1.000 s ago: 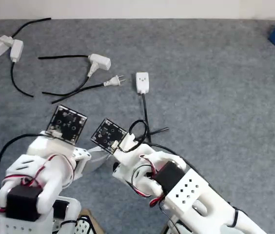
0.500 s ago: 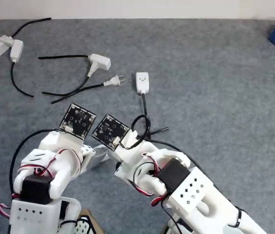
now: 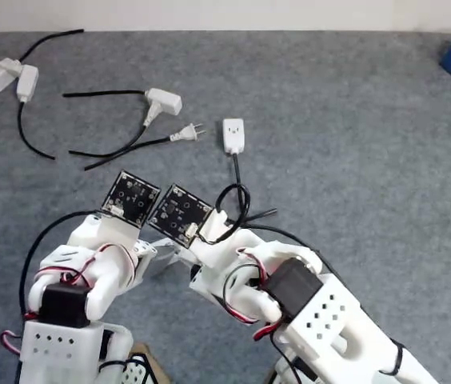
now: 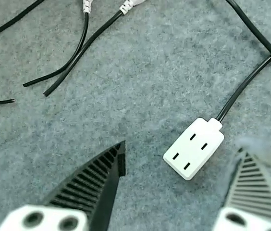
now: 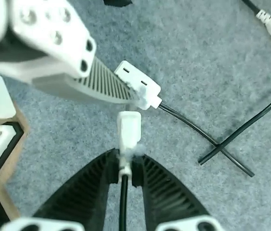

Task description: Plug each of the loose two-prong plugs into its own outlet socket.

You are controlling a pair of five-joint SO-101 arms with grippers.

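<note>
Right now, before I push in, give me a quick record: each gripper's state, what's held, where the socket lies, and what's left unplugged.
left gripper: open, low over the carpet, one finger either side of the outlet socket
right gripper: shut on the white plug
white plug: held at its cable end, nose towards the outlet socket, not inserted
outlet socket: flat on the carpet, slots up
unplugged: two-prong plug, lying apart from second socket, prongs towards it

Left pincer (image 4: 181, 149) straddles the outlet socket (image 4: 193, 148), one finger (image 5: 102, 82) crowding the plug (image 5: 128, 129) beside it.
</note>
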